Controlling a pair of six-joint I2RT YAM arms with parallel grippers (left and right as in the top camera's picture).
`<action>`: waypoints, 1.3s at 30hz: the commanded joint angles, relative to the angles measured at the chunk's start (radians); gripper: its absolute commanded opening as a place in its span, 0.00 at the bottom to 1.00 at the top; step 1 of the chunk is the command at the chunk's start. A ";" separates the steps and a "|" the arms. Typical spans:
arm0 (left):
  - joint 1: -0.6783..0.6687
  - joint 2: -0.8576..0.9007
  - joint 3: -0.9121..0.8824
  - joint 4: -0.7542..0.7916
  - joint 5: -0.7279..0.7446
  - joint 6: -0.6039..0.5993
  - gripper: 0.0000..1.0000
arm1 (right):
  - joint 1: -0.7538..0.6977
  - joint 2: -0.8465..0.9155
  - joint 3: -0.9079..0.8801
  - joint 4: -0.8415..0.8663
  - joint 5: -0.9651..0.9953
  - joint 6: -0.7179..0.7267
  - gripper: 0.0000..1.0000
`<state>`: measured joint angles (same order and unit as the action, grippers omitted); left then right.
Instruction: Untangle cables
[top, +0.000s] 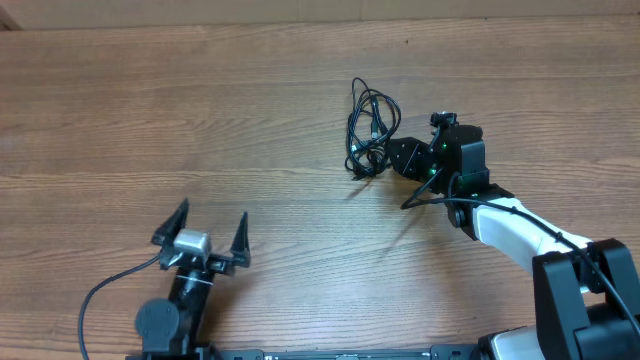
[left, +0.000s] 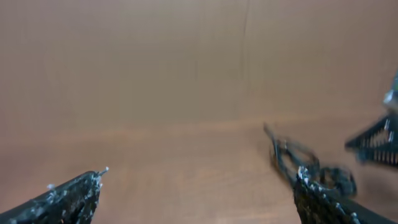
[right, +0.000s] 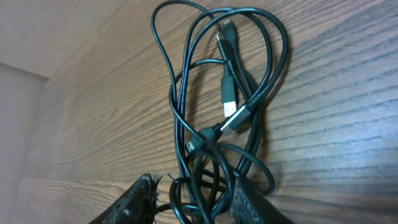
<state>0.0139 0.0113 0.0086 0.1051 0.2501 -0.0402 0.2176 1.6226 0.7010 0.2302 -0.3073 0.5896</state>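
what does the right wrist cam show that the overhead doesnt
Only the right wrist view: the metal-tipped plugs on the cables, and cords running between the fingers of the right gripper. Whether they are clamped is unclear.
Only the overhead: the left gripper, wide open and well apart from the bundle, plus the wide spread of the table.
Both: one tangled bundle lying on the wood, with the right gripper at its end.

Open table left of cables
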 joint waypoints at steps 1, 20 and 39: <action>0.005 -0.005 0.031 0.055 -0.014 0.015 1.00 | 0.000 0.007 0.029 0.008 0.011 0.008 0.39; 0.005 0.339 0.873 -0.497 -0.012 -0.056 1.00 | 0.000 0.007 0.029 0.019 0.010 0.013 0.43; -0.008 1.284 1.618 -1.220 0.306 -0.074 0.99 | 0.000 0.007 0.029 0.029 0.011 0.013 0.44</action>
<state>0.0132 1.2224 1.5803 -1.0821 0.4953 -0.0837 0.2173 1.6226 0.7013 0.2481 -0.3065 0.6025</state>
